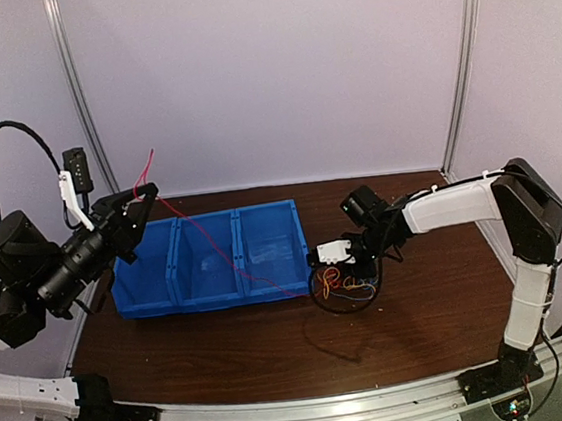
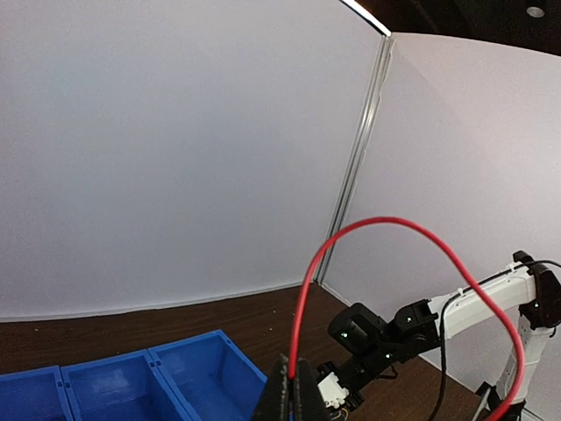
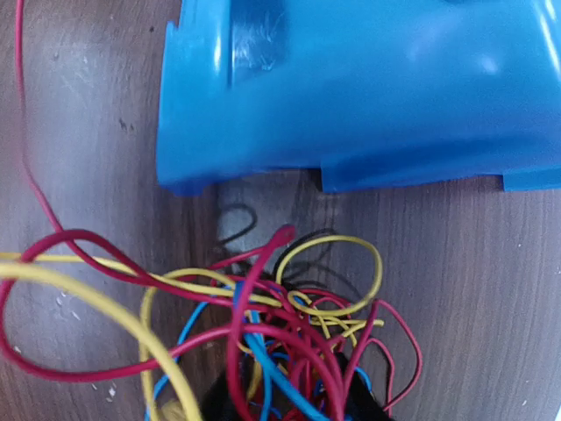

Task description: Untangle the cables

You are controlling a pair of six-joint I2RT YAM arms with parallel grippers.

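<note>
- We are pinching a red cable point(image 2: 386, 221) in our closed left gripper point(image 2: 294, 375) by the blue bin's point(image 1: 210, 300) left end.
- Our right gripper point(image 1: 355, 268) is hanging over the tangled cables point(image 3: 289, 324) beside the bin; we cannot tell its grip.

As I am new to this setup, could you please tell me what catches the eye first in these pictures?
A single red cable stands out, pinched in the raised left gripper at the left and running over the blue bin down to the right. There it meets a tangle of red, yellow and blue cables on the table beside the bin, with the right gripper low at it.
</note>
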